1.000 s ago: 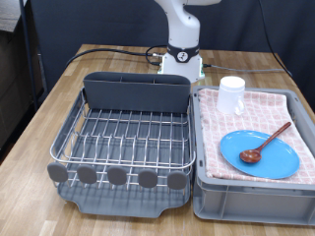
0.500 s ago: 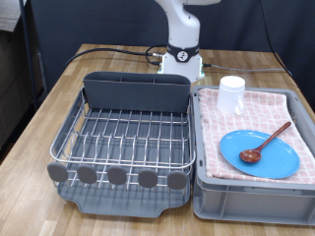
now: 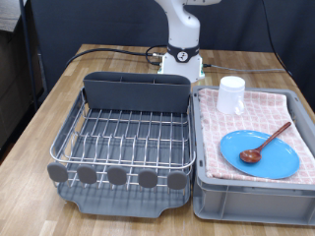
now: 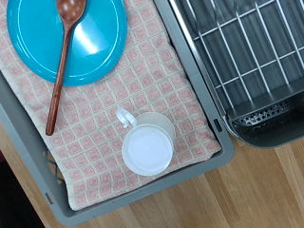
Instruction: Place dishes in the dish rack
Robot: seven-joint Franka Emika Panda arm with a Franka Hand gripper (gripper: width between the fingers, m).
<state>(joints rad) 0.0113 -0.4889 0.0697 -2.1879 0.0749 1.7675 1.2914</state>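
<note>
The bright-blue plate (image 3: 258, 152) lies in the grey tub (image 3: 251, 192) lined with pink checked cloth, at the exterior view's right. The reddish-brown wooden spoon (image 3: 267, 143) rests with its bowl on the plate and its handle on the cloth. The white cup (image 3: 231, 94) stands upside down on the cloth at the tub's far end. The dish rack (image 3: 123, 138) stands empty to the left of the tub. The wrist view looks down on the cup (image 4: 147, 149), the spoon (image 4: 62, 59), the plate (image 4: 71, 33) and the rack's corner (image 4: 252, 57). The gripper's fingers show in neither view.
The arm's white base (image 3: 182, 61) stands on the wooden table (image 3: 49, 118) behind the rack, with black cables (image 3: 108, 49) running along the far edge. A dark curtain hangs behind the table.
</note>
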